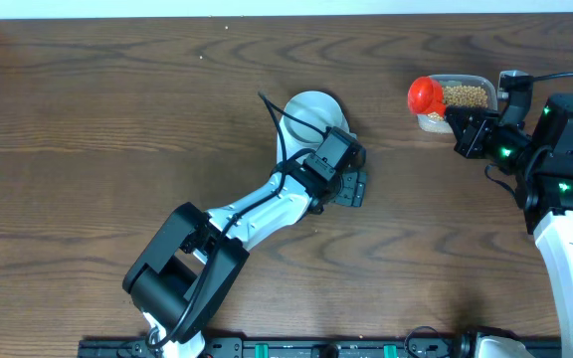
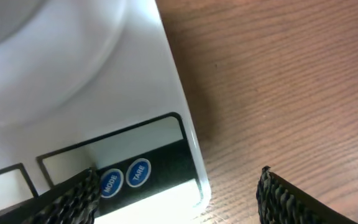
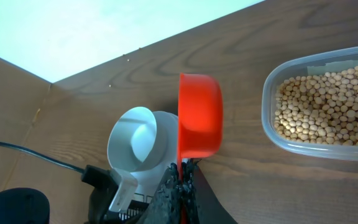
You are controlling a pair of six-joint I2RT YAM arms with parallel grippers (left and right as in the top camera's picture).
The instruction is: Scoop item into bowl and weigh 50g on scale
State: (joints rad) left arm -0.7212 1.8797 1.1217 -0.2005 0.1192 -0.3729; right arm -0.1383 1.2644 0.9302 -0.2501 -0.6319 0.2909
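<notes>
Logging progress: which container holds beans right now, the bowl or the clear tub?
The clear tub by the right claw: it holds a layer of beans. The white bowl on the scale is empty.

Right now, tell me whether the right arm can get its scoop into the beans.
Probably yes: the right gripper holds the red scoop well above and to one side of the open container, and nothing covers the beans.

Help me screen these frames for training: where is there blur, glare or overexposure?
Left wrist: the bowl is out of focus, the scale has legible buttons and a glary front edge. Right wrist: top left is blown out white, the beans sharp. Overhead: even light, sharp.
</notes>
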